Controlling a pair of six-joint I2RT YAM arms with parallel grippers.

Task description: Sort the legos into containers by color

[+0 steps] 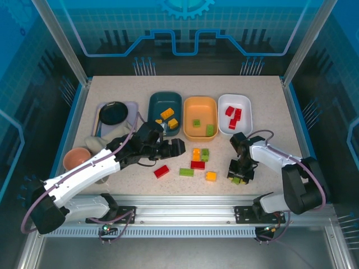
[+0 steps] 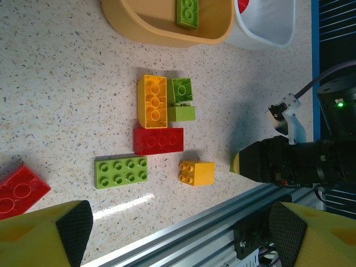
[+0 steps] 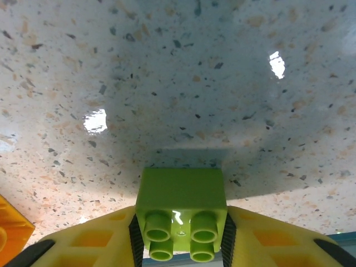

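Observation:
My right gripper [image 3: 181, 245] is shut on a small green lego [image 3: 181, 206], its pads pressed on both sides, low over the table near the front edge [image 1: 238, 179]. My left gripper [image 1: 175, 148] hangs open above the loose legos with nothing between its fingers [image 2: 55, 233]. Below it lie a yellow lego [image 2: 152, 100], two small green ones [image 2: 182, 89], a red one [image 2: 158, 141], a flat green one [image 2: 121, 171], a small orange one [image 2: 197, 172] and another red one [image 2: 19, 189]. The teal container [image 1: 162, 100] holds yellow legos, the orange container [image 1: 200, 131] green ones, the white container [image 1: 244, 117] red ones.
A lavender tray with a black dish [image 1: 114, 113] and a pink bowl [image 1: 75, 158] stand at the left. The metal rail [image 1: 185, 202] runs along the table's front edge. The right arm's dark wrist [image 2: 300, 161] sits to the right of the loose legos.

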